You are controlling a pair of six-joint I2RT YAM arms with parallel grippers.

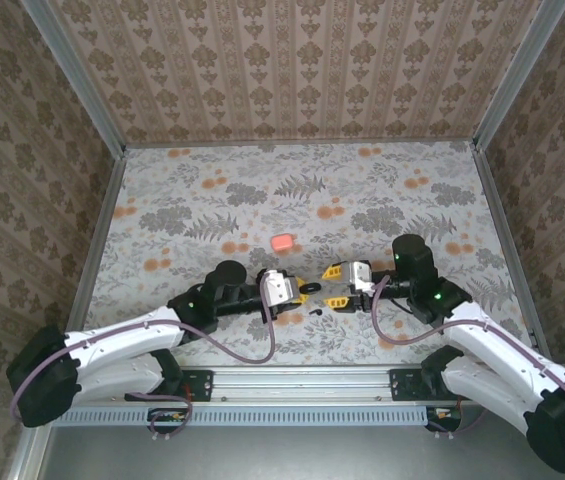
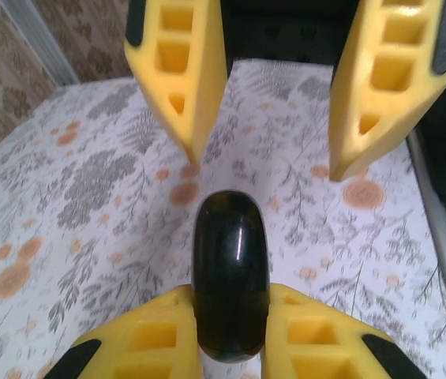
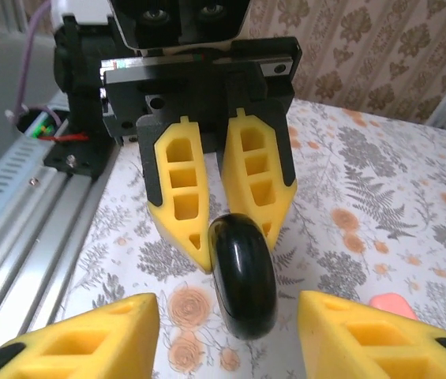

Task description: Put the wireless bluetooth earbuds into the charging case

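A glossy black charging case stands on edge, closed, with my left gripper shut on its near end. In the right wrist view the same case sticks out from between the left gripper's yellow fingers. My right gripper faces it with its jaws open on either side of the case's free end, touching nothing. From above, the left gripper and right gripper meet tip to tip near the front middle. A tiny black piece, earbud-sized, lies on the cloth just below them.
A salmon-pink object lies on the floral tablecloth behind the grippers; its edge shows in the right wrist view. Patterned walls enclose the table on three sides. A metal rail runs along the front edge.
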